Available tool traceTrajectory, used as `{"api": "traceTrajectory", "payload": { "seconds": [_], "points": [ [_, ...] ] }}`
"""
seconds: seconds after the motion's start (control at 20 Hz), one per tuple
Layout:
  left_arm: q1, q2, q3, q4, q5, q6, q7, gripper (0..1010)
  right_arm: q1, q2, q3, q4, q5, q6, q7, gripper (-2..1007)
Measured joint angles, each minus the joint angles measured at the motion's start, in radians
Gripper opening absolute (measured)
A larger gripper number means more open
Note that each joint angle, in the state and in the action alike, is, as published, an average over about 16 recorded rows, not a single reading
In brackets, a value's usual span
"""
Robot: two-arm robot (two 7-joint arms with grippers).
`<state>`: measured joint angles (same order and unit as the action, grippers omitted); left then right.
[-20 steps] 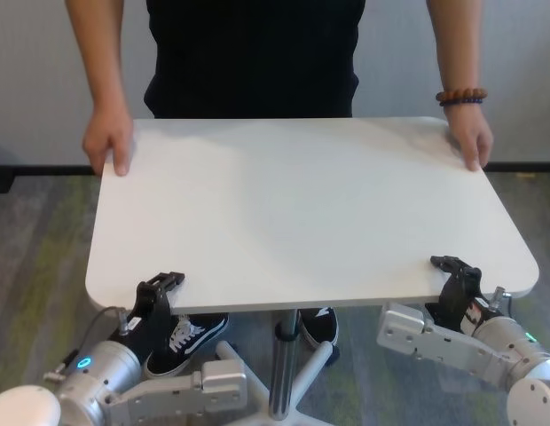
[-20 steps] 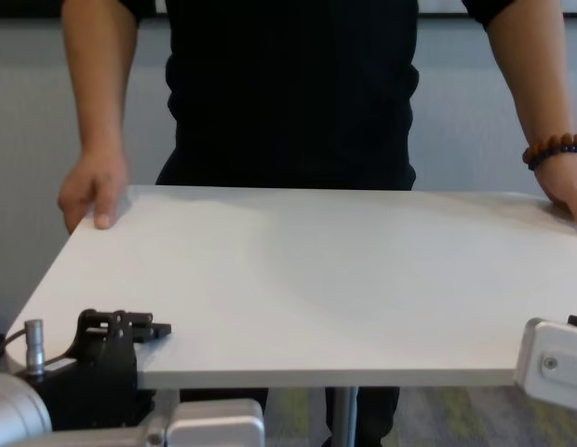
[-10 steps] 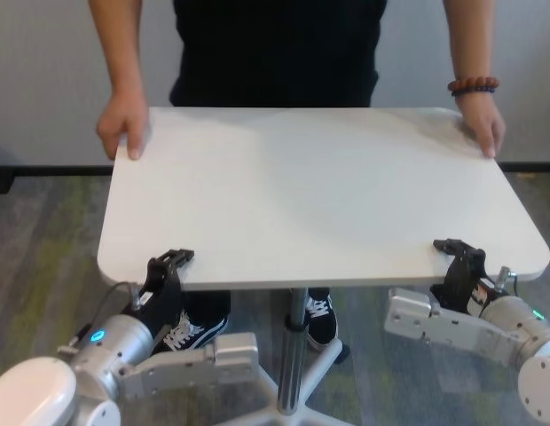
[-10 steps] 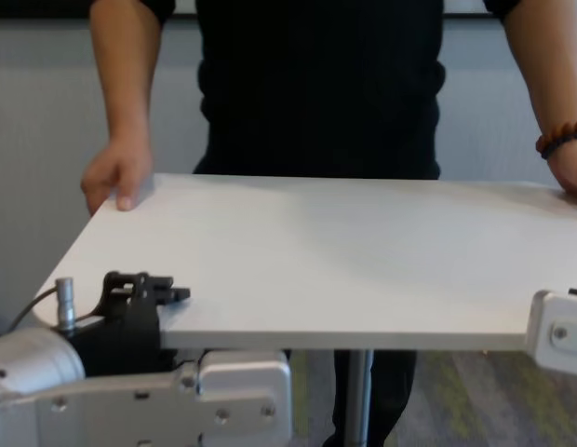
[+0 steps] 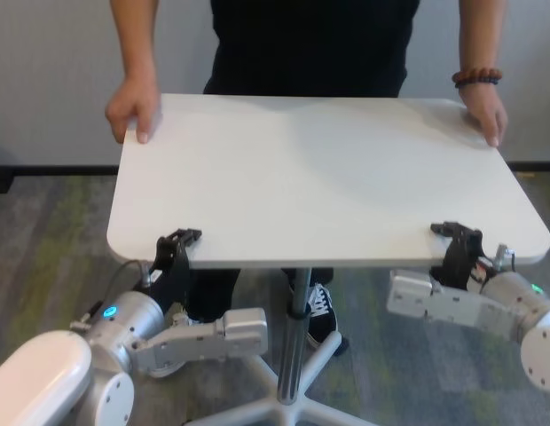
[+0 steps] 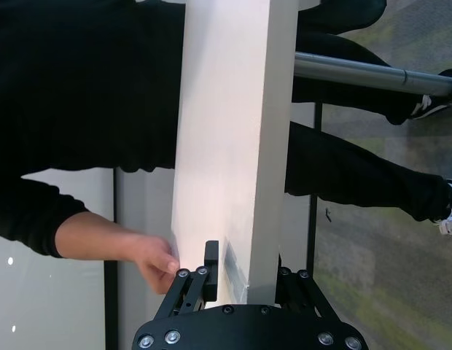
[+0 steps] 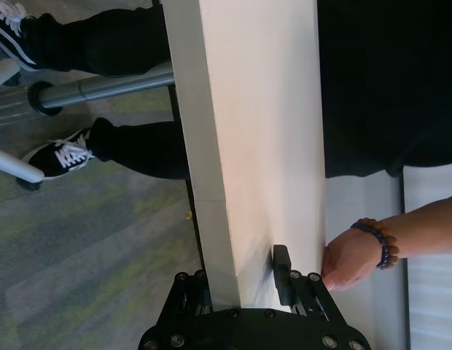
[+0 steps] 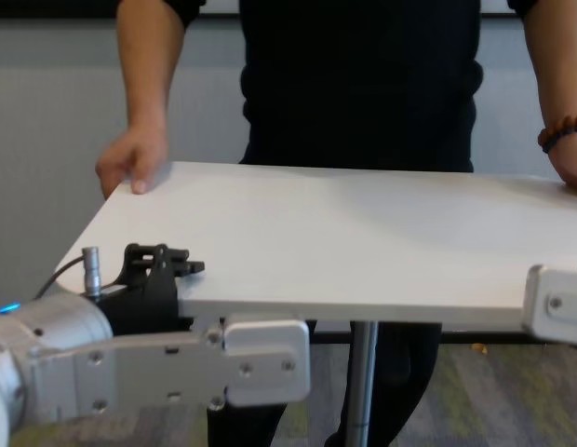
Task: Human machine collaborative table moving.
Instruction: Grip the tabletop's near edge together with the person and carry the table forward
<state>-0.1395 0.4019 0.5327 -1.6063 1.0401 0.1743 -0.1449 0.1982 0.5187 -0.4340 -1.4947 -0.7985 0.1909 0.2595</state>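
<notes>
Two grippers clamp the near edge of the table (image 5: pixel 328 177): the left gripper (image 5: pixel 176 248) at seven o'clock in the head view, the right gripper (image 5: pixel 459 240) at four o'clock, both shut on the tabletop's thin edge. The human (image 5: pixel 310 44) stands at twelve o'clock, a hand on each far corner. The shared carry looks under way; next, both arms should probably follow the human's pull evenly, keeping the top level. Only the wrist views show jaws above and below the edge, but all four views show the pole (image 6: pixel 357 69) beneath; the head and right wrist views show the pole's splayed base.
</notes>
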Motion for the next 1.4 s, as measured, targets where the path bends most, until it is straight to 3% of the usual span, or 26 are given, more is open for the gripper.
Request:
{"api": "traceTrajectory", "payload": {
  "seconds": [0.4, 0.75, 1.4],
  "points": [
    [-0.081, -0.038, 0.022, 0.080, -0.001, -0.003, 0.010, 382, 0.103, -0.024, -0.014, 0.113, -0.010, -0.061, 0.015, 438],
    [-0.147, -0.073, 0.044, 0.162, -0.005, -0.008, 0.025, 382, 0.192, -0.048, -0.042, 0.231, -0.013, -0.114, 0.009, 438],
    [-0.238, -0.129, 0.073, 0.301, -0.016, -0.019, 0.064, 382, 0.313, -0.092, -0.100, 0.415, -0.008, -0.186, -0.017, 439]
  ]
}}
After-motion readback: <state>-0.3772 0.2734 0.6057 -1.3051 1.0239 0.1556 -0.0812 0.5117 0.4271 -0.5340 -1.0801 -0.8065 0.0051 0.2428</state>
